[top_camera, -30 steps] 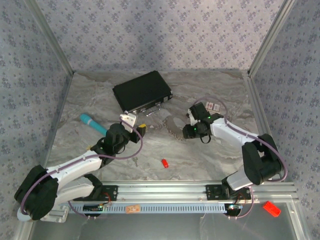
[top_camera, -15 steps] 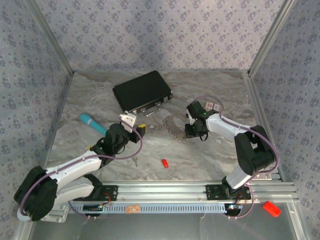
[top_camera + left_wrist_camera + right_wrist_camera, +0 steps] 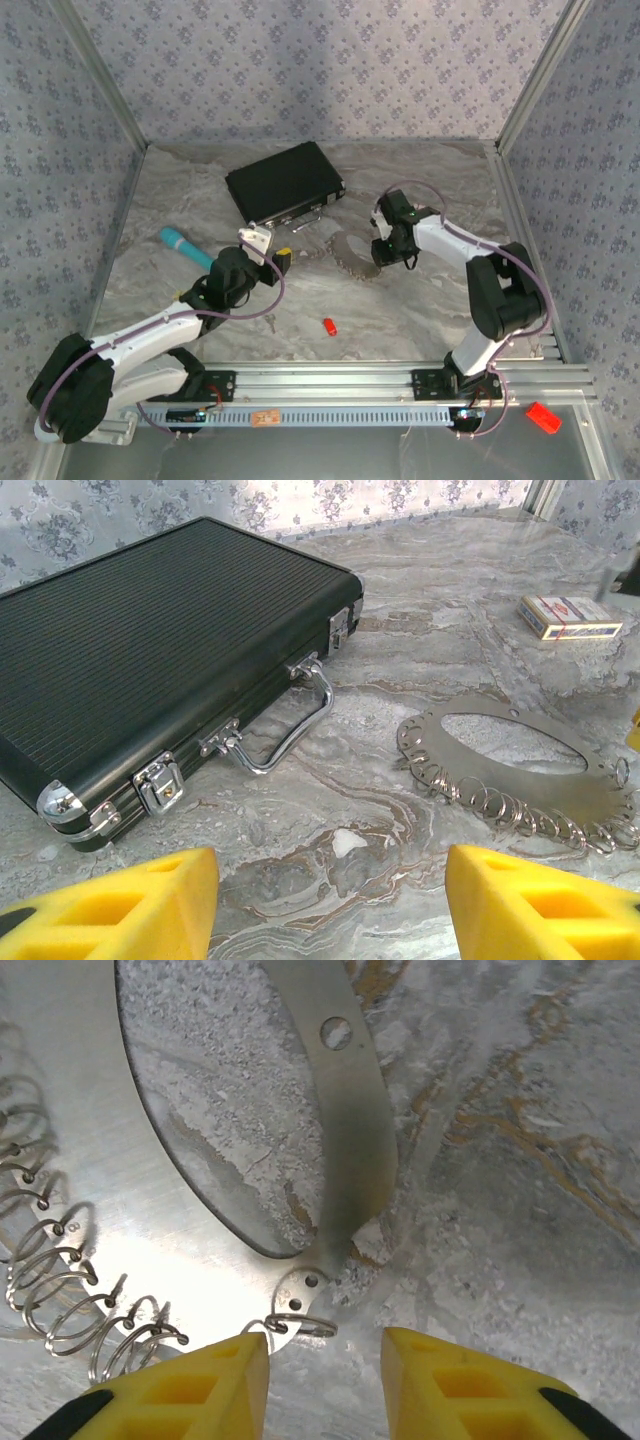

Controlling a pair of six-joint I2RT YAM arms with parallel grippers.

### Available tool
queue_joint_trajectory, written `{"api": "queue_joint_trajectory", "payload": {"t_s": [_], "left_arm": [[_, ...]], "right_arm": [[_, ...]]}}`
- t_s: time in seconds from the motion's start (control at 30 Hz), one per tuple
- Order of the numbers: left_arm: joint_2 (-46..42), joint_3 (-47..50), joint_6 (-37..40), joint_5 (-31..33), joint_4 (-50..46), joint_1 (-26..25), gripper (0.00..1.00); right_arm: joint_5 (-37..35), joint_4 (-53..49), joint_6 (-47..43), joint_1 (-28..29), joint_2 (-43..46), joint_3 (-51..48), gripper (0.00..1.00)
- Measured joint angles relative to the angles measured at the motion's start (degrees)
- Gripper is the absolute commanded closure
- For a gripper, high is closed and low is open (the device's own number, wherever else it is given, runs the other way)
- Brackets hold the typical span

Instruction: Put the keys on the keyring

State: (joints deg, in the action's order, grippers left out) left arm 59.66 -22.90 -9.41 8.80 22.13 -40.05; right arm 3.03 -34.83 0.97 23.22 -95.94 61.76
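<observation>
A black case (image 3: 286, 182) with chrome latches and a handle lay at the back of the table, its handle side facing the keyring; a teal stick (image 3: 185, 247) lay to the left, beside the left arm, and a small card box (image 3: 570, 617) sat beyond the ring. Nothing covered the ring. The table (image 3: 420, 310) was grey veined marble, walled in by pale flowered paper and metal posts. The keyring (image 3: 350, 255) lay flat near the middle of the table; it was a thin silvery oval band with little wire loops crowded along one edge. A small red-headed key (image 3: 329, 326) lay apart, nearer the arm bases. The left gripper (image 3: 330, 910) hung wide open and empty above the marble, near the case; the right gripper (image 3: 325, 1380) stood partly open just at the ring's edge, gripping nothing.
</observation>
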Motion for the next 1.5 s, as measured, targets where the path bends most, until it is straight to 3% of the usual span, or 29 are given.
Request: {"api": "queue_joint_trajectory", "payload": {"t_s": [0.37, 1.2, 1.5], "left_arm": [[-0.76, 0.00, -0.37, 0.02, -0.22, 0.00, 0.39], [-1.14, 0.00, -0.48, 0.04, -0.48, 0.00, 0.39], [-1.14, 0.00, -0.74, 0.02, -0.48, 0.00, 0.39]], "right_arm": [[3.89, -5.01, -7.80, -0.48, -7.26, 4.52, 0.59], [6.45, -7.72, -9.60, -0.59, -7.80, 5.33, 0.89], [7.19, -9.66, -9.55, -0.04, -7.85, 5.33, 0.86]]}}
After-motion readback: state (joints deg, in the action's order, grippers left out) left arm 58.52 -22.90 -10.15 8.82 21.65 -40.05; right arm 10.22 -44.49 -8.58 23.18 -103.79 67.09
